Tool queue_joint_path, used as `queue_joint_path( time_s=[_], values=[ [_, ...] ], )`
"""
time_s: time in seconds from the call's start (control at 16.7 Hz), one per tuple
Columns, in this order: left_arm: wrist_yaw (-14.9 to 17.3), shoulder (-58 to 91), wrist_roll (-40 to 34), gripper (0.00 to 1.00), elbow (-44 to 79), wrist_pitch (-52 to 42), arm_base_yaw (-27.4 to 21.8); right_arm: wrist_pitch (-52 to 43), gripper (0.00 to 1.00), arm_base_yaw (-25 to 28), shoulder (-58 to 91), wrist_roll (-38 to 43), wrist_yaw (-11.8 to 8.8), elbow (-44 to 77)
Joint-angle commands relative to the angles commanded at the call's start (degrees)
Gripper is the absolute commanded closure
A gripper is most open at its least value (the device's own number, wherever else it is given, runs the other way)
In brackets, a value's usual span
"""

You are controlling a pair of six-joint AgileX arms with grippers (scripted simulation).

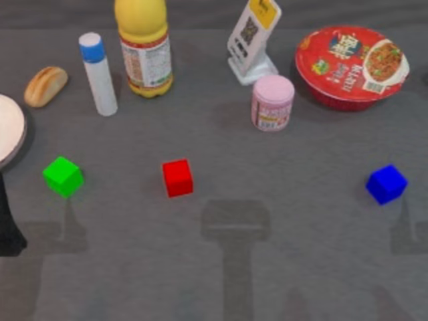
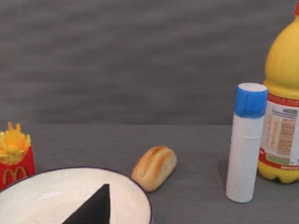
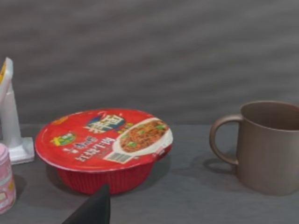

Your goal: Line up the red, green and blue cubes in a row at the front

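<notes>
A dark fingertip (image 2: 93, 207) of the left gripper is seen over the white plate (image 2: 42, 196) at the table's left edge; whether either gripper is wide or narrow cannot be told. Across the table's middle band three cubes are spread well apart — green cube (image 1: 63, 176) left, red cube (image 1: 178, 178) centre, blue cube (image 1: 386, 184) right — with the pink cup (image 1: 272, 102) behind.
</notes>
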Motion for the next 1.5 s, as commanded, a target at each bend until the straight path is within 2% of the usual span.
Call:
queue_joint_path(
  time_s=[0.3, 0.54, 1.2, 1.5],
  values=[
    [-0.03, 3.51, 1.7, 0.0, 3.51, -2.4, -1.02, 0.0, 0.0, 0.0, 0.0, 0.0, 0.0, 0.0],
    [0.06, 16.71, 7.36, 0.0, 16.31, -10.46, -4.6, 0.0, 0.0, 0.0, 0.0, 0.0, 0.0, 0.0],
    [0.44, 85.86, 30.72, 0.0, 69.96, -46.13, -19.33, 0.0, 0.0, 0.0, 0.0, 0.0, 0.0, 0.0],
    [0.49, 110.66, 39.91, 0.0, 90.89, -59.81, -25.0, 0.0, 0.0, 0.0, 0.0, 0.0, 0.0, 0.0]
  ],
)
